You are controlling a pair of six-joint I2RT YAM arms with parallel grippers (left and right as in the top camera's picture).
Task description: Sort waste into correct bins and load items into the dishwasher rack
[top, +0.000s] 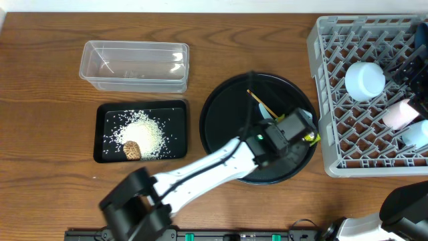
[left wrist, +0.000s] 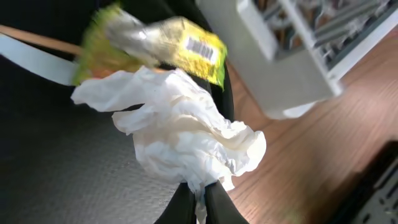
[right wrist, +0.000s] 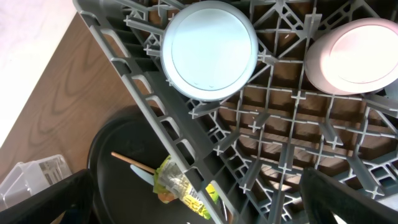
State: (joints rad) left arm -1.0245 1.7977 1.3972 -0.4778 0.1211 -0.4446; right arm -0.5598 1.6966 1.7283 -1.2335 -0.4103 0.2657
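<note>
My left gripper is shut on the crumpled white tissue, at the right side of the round black tray. The yellow-green wrapper lies just beyond the tissue, against the grey dishwasher rack. In the overhead view only a sliver of the wrapper shows beside the left gripper. My right gripper hangs open over the rack, empty. An upturned pale bowl, a pink cup and a light-blue cup sit in the rack. The clear tub is empty. The shallow black tray holds rice and a brown lump.
A thin wooden stick and a white strip lie on the round black tray. The rack's corner stands close to the right of the held tissue. Bare wooden table surrounds the bins.
</note>
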